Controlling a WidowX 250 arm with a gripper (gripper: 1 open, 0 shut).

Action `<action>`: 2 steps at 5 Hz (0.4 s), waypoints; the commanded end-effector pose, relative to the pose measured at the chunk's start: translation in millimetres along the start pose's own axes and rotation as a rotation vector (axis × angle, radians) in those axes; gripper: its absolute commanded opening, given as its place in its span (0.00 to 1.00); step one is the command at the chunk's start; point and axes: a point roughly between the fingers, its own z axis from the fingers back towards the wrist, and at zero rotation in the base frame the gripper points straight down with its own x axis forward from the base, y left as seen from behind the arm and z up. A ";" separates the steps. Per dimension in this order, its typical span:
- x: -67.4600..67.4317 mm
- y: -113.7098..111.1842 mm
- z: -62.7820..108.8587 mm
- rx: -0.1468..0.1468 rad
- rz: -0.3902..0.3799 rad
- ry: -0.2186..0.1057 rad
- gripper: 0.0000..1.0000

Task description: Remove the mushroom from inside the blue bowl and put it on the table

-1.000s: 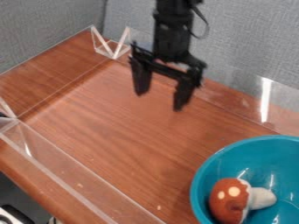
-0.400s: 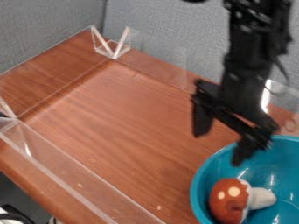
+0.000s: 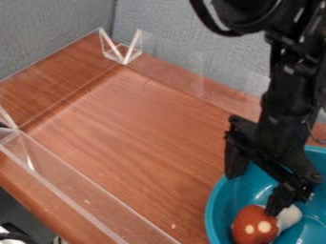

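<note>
The reddish-brown wood-grain surface is bare apart from the blue bowl, which sits at its near right corner and is cut off by the frame edge. Low clear acrylic walls run along the surface to the left of the bowl.

The black claw points down over the bowl, its two fingers spread wide and holding nothing. One finger hangs over the bowl's left rim, the other deeper inside, close above the mushroom.

The mushroom lies on its side on the bowl's floor, orange-red cap toward the left, cream stem toward the right, partly hidden by the lower finger.

The likeliest trouble is the left finger coming down on the bowl's rim instead of inside it, which would tip or shove the bowl. Next, the glossy curved floor could let the rounded cap roll or squirt away as the fingers close. A grip on the short stem alone looks weak and could drop the mushroom back in the bowl.
</note>
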 end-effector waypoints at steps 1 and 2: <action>2.2 -4.5 -7.8 -0.016 -0.010 -0.013 1.00; 3.4 -4.3 -19.9 -0.023 -0.008 -0.001 1.00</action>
